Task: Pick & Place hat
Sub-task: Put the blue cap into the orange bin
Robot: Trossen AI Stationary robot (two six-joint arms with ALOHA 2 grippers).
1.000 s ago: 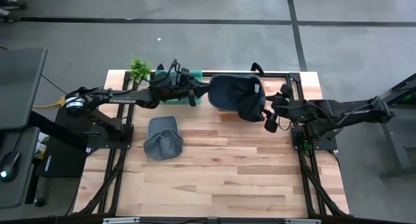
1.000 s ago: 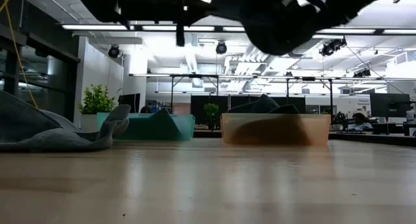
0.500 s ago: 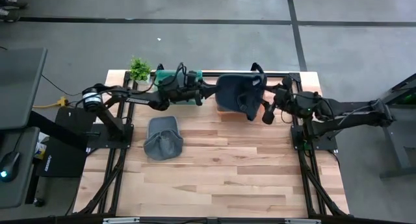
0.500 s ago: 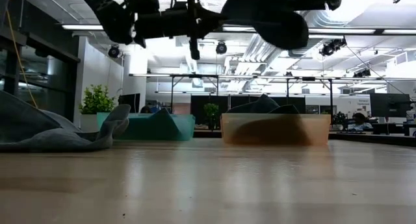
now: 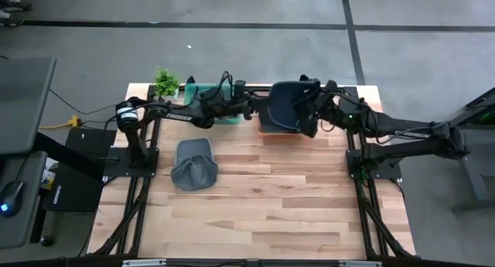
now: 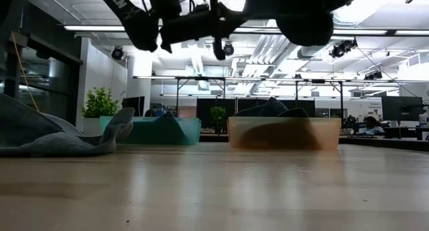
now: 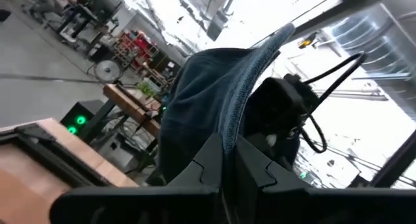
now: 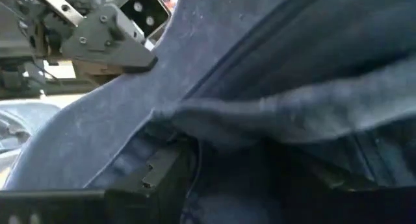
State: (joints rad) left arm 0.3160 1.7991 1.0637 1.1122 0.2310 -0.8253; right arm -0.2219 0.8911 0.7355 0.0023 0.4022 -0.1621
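Note:
A dark blue hat (image 5: 283, 114) hangs in the air between my two grippers, above the orange bin (image 6: 281, 133) at the table's far edge. My left gripper (image 5: 254, 111) is shut on the hat's left side. My right gripper (image 5: 313, 116) is half open at its right side. In the low view the hat (image 6: 303, 20) sags below both arms. A second grey-blue hat (image 5: 193, 164) lies flat on the wood, left of centre. Another dark cloth item pokes out of the orange bin. My left gripper pinches the hat's left edge (image 7: 229, 130) between its two fingers, coming level from the table's left. The cloth rises out of the fingers and the hat is lifted clear. My right gripper holds the hat's right side (image 8: 162, 120), coming from the table's right. The cloth covers the fingers, so the hold itself is hidden.
A teal bin (image 5: 207, 97) stands at the far edge, left of the orange bin, with a small green plant (image 5: 165, 81) beside it. The near half of the wooden table (image 5: 271, 213) shows bare boards.
My right gripper has moved toward the table's far edge and my left one to the right, carrying the dark blue hat between them, and the two have drawn closer together. The hat, held clear of the table throughout, has stayed above the orange bin and has bunched up narrower.

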